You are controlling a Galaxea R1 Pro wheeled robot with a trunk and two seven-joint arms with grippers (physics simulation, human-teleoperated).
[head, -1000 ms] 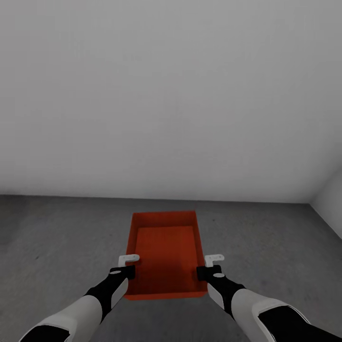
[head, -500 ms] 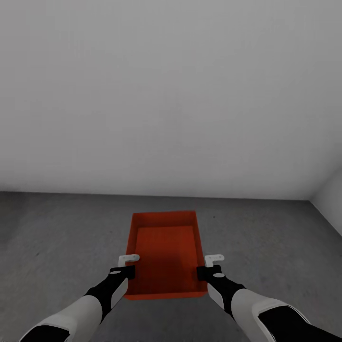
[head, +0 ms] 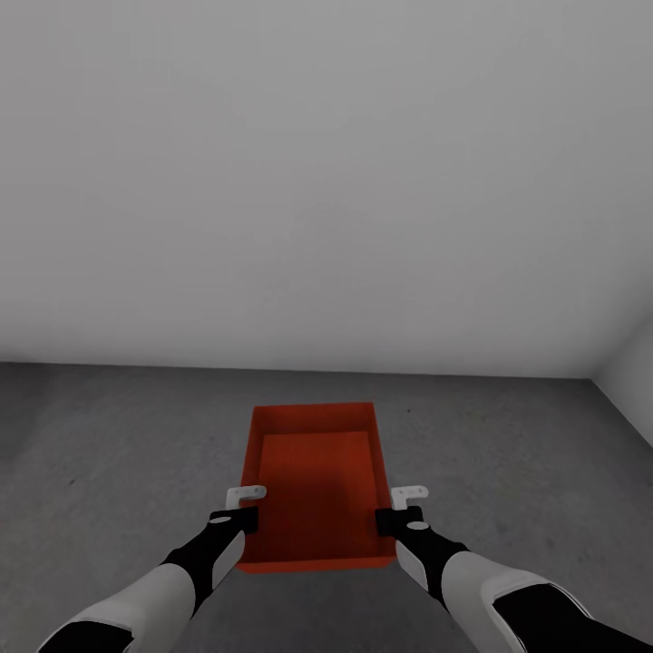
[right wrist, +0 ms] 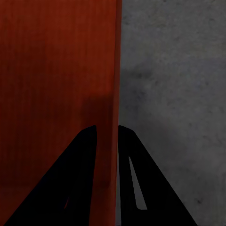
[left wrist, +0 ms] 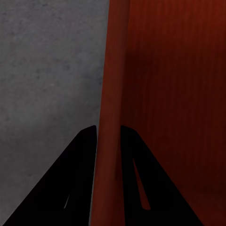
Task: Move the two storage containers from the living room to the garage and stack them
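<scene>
One storage container (head: 316,485) sits lower centre of frame, above the floor (head: 109,453). Left gripper (head: 239,517) clamps its left wall, right gripper (head: 395,517) its right. Wall (head: 326,181) behind.

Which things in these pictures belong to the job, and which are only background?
Belong to the job:
- storage container
- left gripper and right gripper, each clamping a side wall
- dark grey floor

Only background:
- white wall
</scene>
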